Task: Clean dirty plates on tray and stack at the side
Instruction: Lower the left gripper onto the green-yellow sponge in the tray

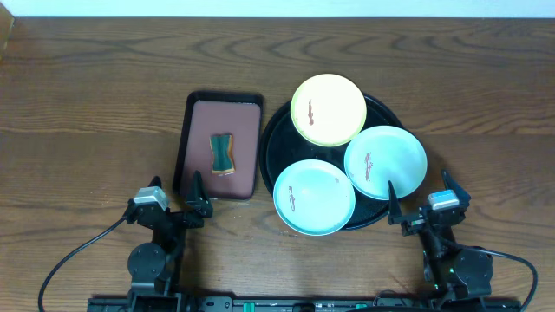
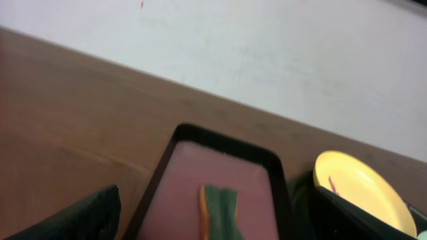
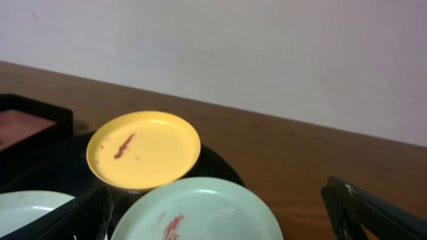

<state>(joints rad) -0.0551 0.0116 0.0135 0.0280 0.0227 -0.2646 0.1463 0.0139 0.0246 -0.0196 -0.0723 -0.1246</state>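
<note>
Three plates lie on the round black tray (image 1: 270,152): a pale yellow plate (image 1: 328,108) at the back, a mint-blue plate (image 1: 385,162) at the right and a mint-blue plate (image 1: 314,197) at the front left. Each has a thin reddish-brown smear. My left gripper (image 1: 196,201) is open and empty at the near end of the maroon tray. My right gripper (image 1: 416,204) is open and empty just in front of the right mint plate (image 3: 200,213). The yellow plate also shows in the right wrist view (image 3: 143,150) and the left wrist view (image 2: 357,187).
A rectangular black-rimmed maroon tray (image 1: 201,152) lies left of the round tray and holds a green and orange sponge (image 1: 224,152). The sponge also shows in the left wrist view (image 2: 219,212). A pale wall stands beyond the wooden table's far edge.
</note>
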